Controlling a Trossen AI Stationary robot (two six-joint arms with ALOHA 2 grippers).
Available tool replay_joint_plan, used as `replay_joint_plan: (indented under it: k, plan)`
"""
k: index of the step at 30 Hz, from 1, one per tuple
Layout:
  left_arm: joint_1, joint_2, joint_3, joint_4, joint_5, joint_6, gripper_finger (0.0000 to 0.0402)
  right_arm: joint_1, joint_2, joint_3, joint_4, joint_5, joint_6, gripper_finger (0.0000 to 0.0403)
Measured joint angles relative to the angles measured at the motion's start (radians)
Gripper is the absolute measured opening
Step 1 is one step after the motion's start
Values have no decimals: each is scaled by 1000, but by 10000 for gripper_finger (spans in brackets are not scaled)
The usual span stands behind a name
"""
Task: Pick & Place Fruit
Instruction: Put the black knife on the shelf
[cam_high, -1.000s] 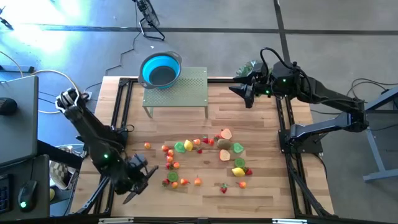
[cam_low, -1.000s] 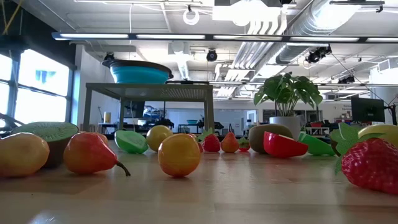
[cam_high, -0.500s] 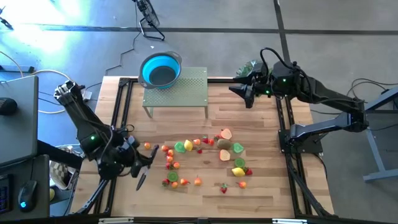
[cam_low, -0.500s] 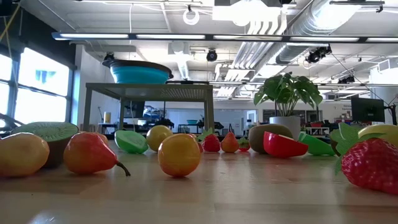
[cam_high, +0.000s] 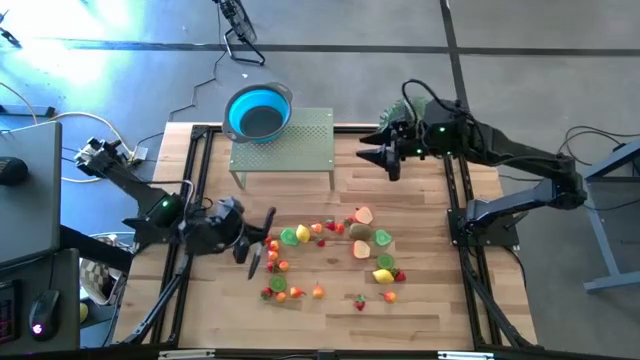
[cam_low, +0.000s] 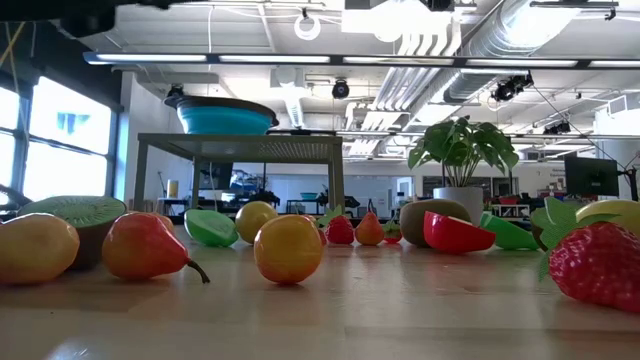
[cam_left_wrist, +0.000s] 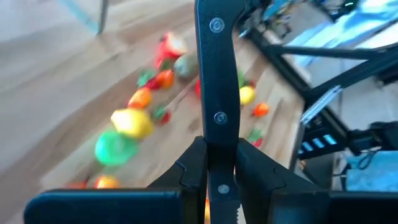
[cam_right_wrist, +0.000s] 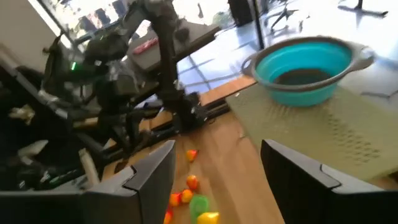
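Small toy fruit (cam_high: 339, 227) in red, orange, yellow and green lies scattered on the wooden table's middle; it also fills the low view's foreground (cam_low: 288, 248). My left gripper (cam_high: 250, 243) hovers just left of the fruit, shut on a black-handled knife (cam_high: 262, 245). My right gripper (cam_high: 385, 160) hangs open and empty over the table's far right. The blue bowl (cam_high: 258, 112) stands on a perforated stand (cam_high: 300, 145) at the far edge. My left gripper pinches the knife's black riveted handle (cam_left_wrist: 217, 146) between its two fingers (cam_left_wrist: 189, 177), close to where the serrated blade begins. The handle sticks up past the fingers, across them. The knife hangs clear above the table, slanting over the fruit's left edge.
A potted plant (cam_low: 462, 150) stands at the far right behind my right arm. Black frame rails (cam_high: 195, 170) run along the table's left and right sides. Bare wood lies near the front edge (cam_high: 330, 325) and between stand and fruit.
My left gripper has swung with the knife from the near left corner toward the far edge and the right, rising and turning, and now sits beside the fruit. My right gripper has shifted a little toward the table's left. No fruit has moved.
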Motion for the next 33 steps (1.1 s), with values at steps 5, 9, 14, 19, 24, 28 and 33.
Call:
replay_joint_plan:
  k: [5, 9, 14, 19, 24, 28, 33]
  plan:
    - [99, 0, 0, 94, 25, 137, 53, 1, 45, 0, 21, -74, 40, 228]
    - [183, 0, 0, 126, 22, 212, 53, 3, 79, 0, 48, -137, 66, 228]
    - [273, 2, 0, 175, 22, 307, 53, 34, 103, 0, 113, -164, 125, 228]
    - [330, 12, 1, 275, 20, 417, 53, 82, 131, 0, 165, -153, 179, 228]
    - [362, 40, 5, 371, 3, 521, 53, 144, 158, 0, 217, -28, 211, 228]
    - [367, 94, 57, 357, -41, 589, 53, 196, 165, 0, 227, 130, 210, 228]
    - [365, 189, 175, 343, -106, 715, 53, 245, 170, 0, 229, 263, 234, 228]
